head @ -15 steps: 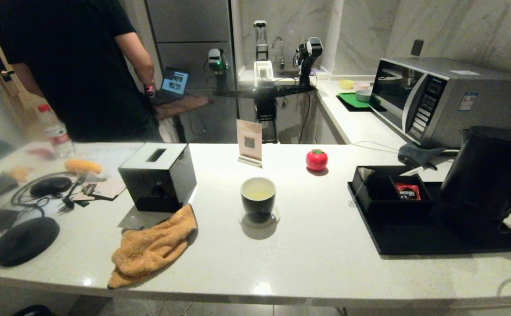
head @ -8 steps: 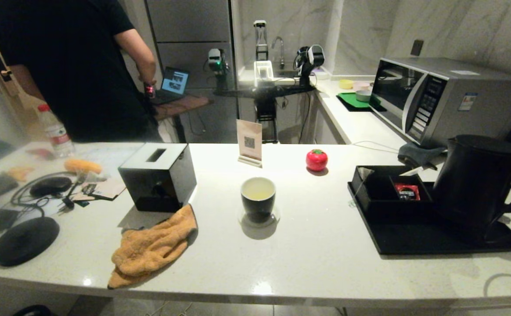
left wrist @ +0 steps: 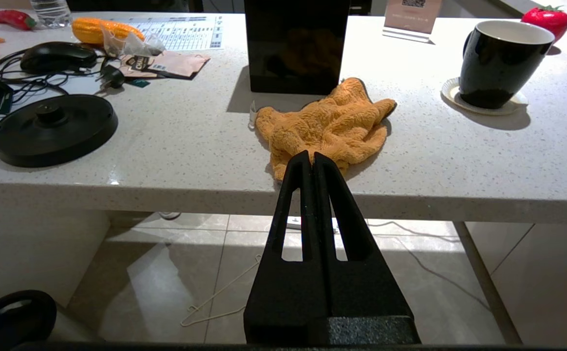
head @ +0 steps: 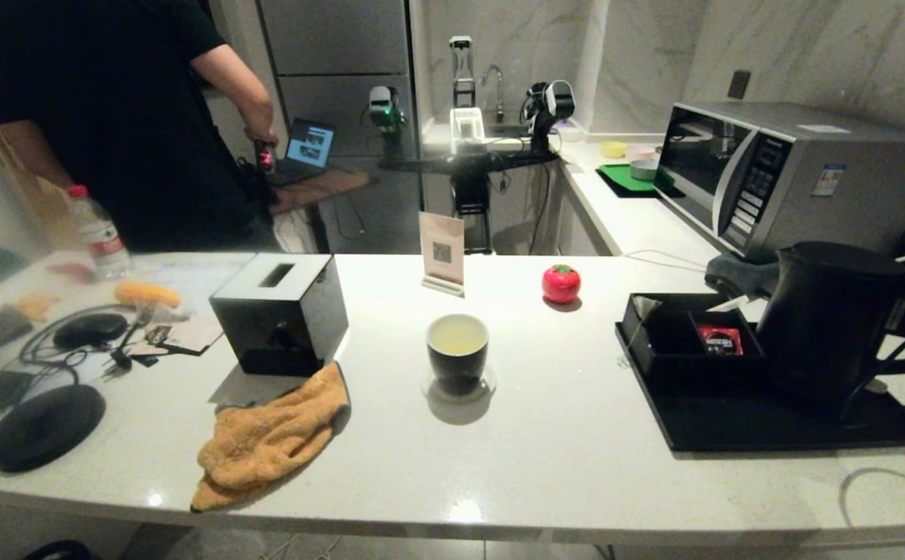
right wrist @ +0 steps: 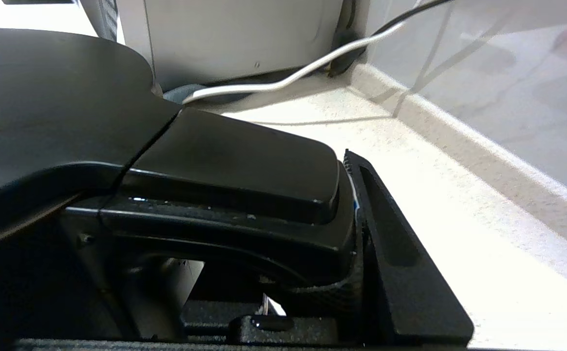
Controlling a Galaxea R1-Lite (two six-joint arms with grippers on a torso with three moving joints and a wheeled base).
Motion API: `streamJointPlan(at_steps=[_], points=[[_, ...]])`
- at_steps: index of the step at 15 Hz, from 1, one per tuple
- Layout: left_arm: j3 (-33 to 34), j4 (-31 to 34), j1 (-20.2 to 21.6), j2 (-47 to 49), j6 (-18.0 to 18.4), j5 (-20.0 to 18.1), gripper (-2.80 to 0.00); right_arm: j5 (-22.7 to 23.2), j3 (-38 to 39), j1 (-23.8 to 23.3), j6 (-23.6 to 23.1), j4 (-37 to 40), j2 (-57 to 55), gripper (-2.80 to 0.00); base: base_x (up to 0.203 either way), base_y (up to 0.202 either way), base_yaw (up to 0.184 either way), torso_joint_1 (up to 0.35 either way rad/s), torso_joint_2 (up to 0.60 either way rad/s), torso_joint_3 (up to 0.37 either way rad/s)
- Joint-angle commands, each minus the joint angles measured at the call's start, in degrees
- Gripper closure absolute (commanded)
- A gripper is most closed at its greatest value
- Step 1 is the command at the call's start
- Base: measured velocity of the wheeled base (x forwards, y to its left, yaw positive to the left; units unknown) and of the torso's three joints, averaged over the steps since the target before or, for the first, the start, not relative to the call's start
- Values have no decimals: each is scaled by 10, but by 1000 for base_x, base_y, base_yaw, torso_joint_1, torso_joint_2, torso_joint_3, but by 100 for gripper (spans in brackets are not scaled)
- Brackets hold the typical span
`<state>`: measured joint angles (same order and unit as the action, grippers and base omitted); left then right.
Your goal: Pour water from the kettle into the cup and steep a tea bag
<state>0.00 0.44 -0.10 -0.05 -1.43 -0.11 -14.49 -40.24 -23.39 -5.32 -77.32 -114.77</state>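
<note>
Left end effector (left wrist: pixel 311 158): parked below the bench (head: pixel 561 435) edge, near side, fingers pressed together on nothing; orange cloth (head: pixel 270 435) directly ahead of it.

Cup (head: pixel 457 351): bench centre, upright on a small saucer (left wrist: pixel 483 95), pale yellowish water (head: pixel 457 336) already inside. No bag or string visible in it.

Tea bag: not clearly identified; thin string-like line at the left edge of the compartment box (head: pixel 690 338), too small to confirm.

Kettle (head: pixel 826 327): far right, upright on the black tray (head: pixel 732 424), lid level.

Right end effector (right wrist: pixel 361 234): clamped on the kettle handle (right wrist: pixel 235 170), at the far right.

Governing relation: cup well apart to the left of the kettle and right end effector; compartment box lying between, just beside the kettle. Right arm judged nearer to the box. Pouring judged complete; bag pickup judged next, requiring release of the handle first.
</note>
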Motion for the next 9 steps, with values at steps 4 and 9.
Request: streamJointPlan(at_steps=[4,9], points=[[0,0,0,0,-1,0,0,-2,-17,-7,-5,-30,-36,0,0,0,0,0,0,0],[0,0,0,0,-1,0,0,-2,-33,-16,-13,-38,-52,0,0,0,0,0,0,0]])
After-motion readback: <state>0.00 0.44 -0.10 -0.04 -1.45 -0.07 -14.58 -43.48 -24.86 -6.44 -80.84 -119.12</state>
